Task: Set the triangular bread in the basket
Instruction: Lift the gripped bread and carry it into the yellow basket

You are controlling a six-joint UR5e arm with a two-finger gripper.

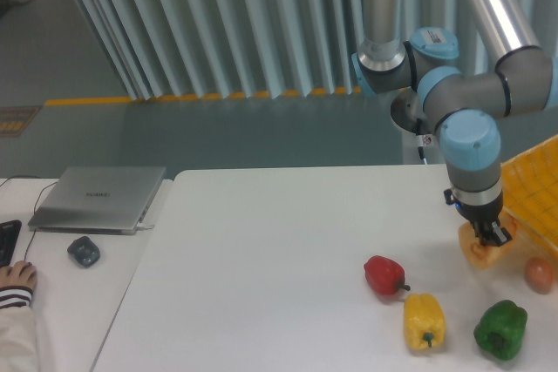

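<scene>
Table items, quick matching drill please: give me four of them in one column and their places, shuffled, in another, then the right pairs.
Things:
1. triangular bread
2. basket
3. yellow pepper
4. laptop

Places:
A. far left, lid closed
B. right edge, partly out of view
C. between the gripper fingers
D. between the red pepper and green pepper

Pairs: 1-C, 2-B, 3-D, 4-A

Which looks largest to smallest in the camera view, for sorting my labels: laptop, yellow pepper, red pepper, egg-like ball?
1. Laptop, though farther back.
2. Yellow pepper.
3. Red pepper, close to the yellow one; the yellow sits nearer, so unsure.
4. Egg-like ball.
</scene>
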